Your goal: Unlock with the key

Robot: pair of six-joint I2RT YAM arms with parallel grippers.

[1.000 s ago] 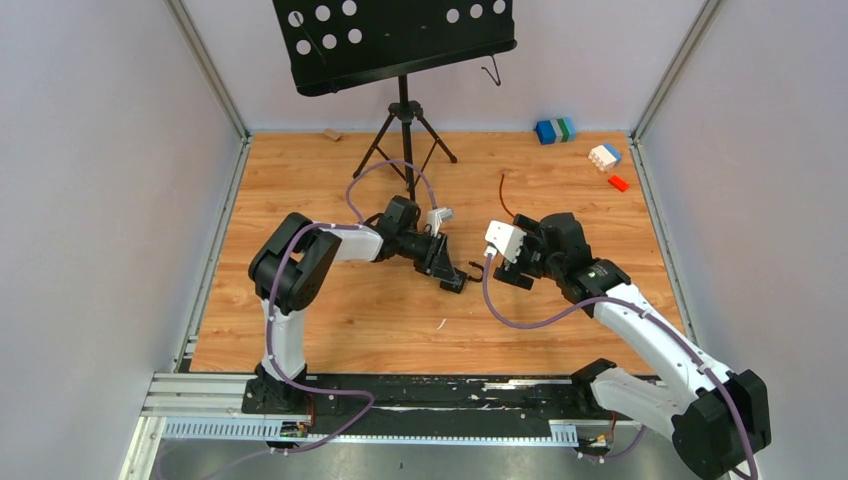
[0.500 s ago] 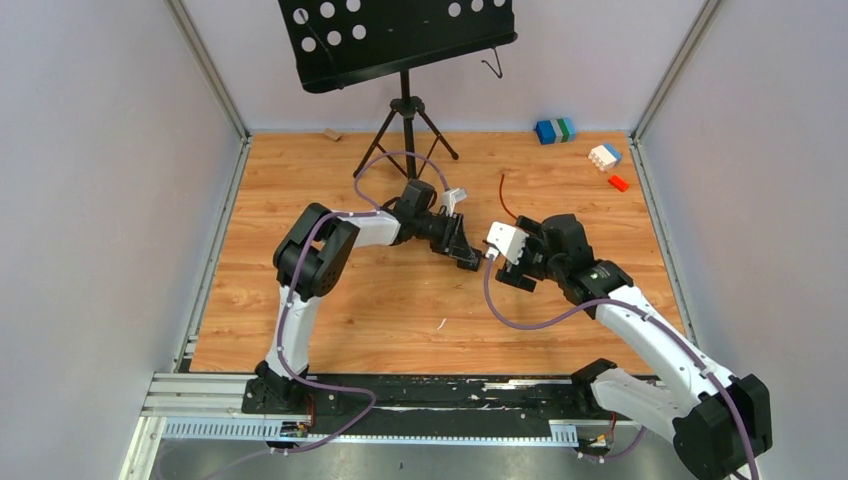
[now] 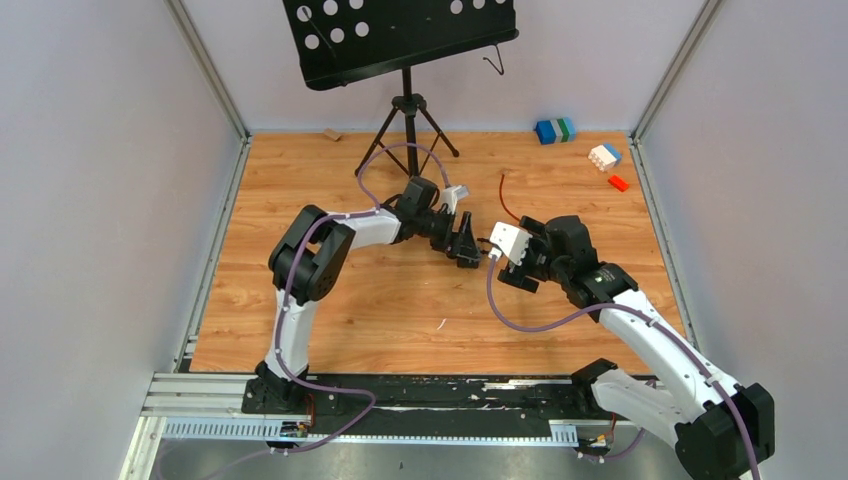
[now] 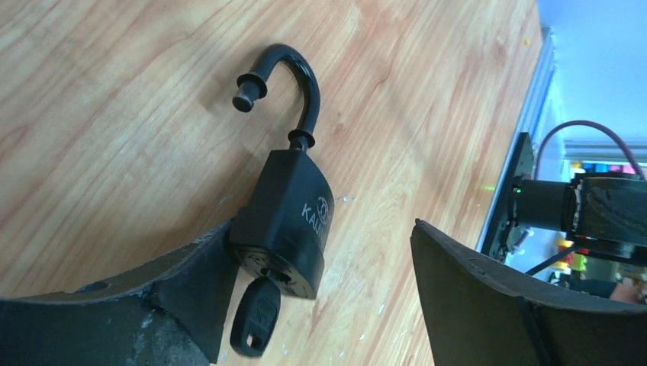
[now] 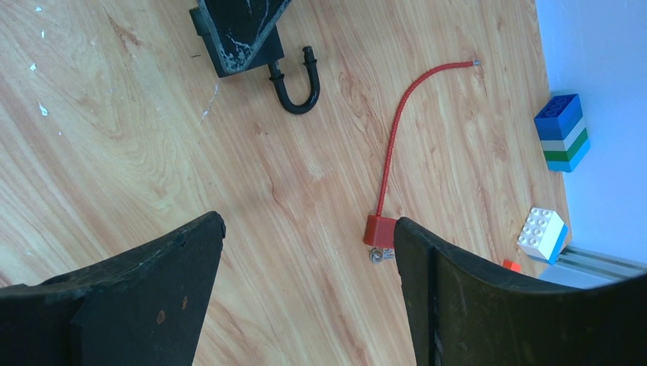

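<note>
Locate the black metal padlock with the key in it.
In the left wrist view, the black padlock lies on the wooden table against one finger of the open left gripper.

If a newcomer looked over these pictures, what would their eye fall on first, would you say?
Most likely the black padlock lying on the wooden table against one finger of the open left gripper, its shackle open and a key in its base. Next come the red cable lock stretched out just beyond the open right gripper, and the black music stand looming at the table's far edge.
</note>
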